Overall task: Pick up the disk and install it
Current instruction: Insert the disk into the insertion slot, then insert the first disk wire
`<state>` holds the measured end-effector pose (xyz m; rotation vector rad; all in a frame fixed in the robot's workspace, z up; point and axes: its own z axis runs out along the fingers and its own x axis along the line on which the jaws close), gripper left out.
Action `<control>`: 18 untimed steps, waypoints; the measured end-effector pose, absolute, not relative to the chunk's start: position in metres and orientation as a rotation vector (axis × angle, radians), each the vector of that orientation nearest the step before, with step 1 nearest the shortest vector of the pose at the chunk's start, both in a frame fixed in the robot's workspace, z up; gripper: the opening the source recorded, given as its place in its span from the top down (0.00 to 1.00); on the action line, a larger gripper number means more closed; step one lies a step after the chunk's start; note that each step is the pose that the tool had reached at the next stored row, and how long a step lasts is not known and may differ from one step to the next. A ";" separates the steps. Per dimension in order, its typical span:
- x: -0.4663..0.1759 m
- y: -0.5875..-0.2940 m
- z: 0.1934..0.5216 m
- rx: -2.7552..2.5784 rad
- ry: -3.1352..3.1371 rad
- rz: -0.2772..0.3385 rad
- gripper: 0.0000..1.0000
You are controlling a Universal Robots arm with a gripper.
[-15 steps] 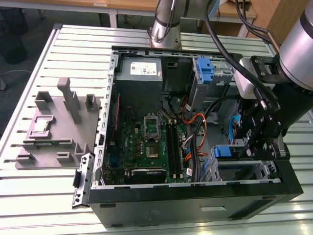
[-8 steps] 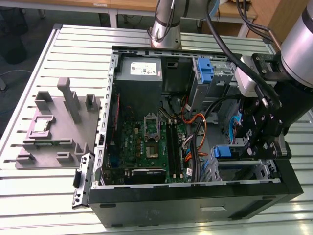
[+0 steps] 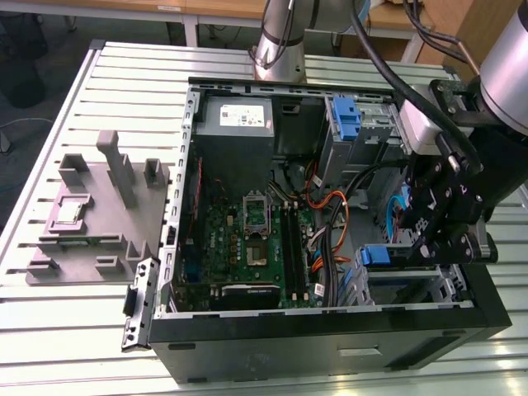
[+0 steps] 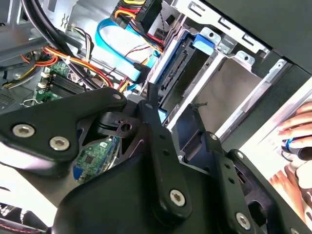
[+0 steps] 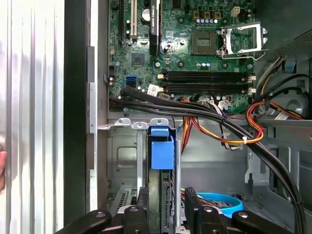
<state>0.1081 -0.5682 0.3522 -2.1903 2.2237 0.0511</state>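
Observation:
The disk [image 5: 157, 195] stands on edge in the lower drive bay of the open computer case [image 3: 330, 330], with its blue rail tab [image 5: 162, 146] at the bay's mouth. The exterior view shows that tab [image 3: 375, 256] level with the bay. My gripper [image 5: 167, 207] sits over the bay with one finger on each side of the disk and a small gap on one side. In the second wrist view the disk's blue rail [image 4: 170, 73] runs along one finger [image 4: 151, 105] of the gripper [image 4: 180, 122]. In the exterior view the gripper [image 3: 429, 239] hangs at the case's right side.
Black and orange cables [image 5: 219, 122] cross between the bay and the motherboard [image 5: 195, 44]. A bare blue bracket [image 3: 346, 115] and the power-supply box [image 3: 235, 120] sit at the case's far end. A grey fixture [image 3: 99, 214] lies left of the case. A person's hand [image 4: 297, 131] rests outside the case.

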 end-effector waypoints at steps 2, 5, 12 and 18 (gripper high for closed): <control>0.108 -0.568 0.354 -2.190 2.224 0.051 0.58; 0.108 -0.568 0.355 -2.190 2.224 0.051 0.58; 0.108 -0.565 0.355 -2.190 2.224 0.051 0.58; 0.108 -0.565 0.356 -2.190 2.224 0.051 0.58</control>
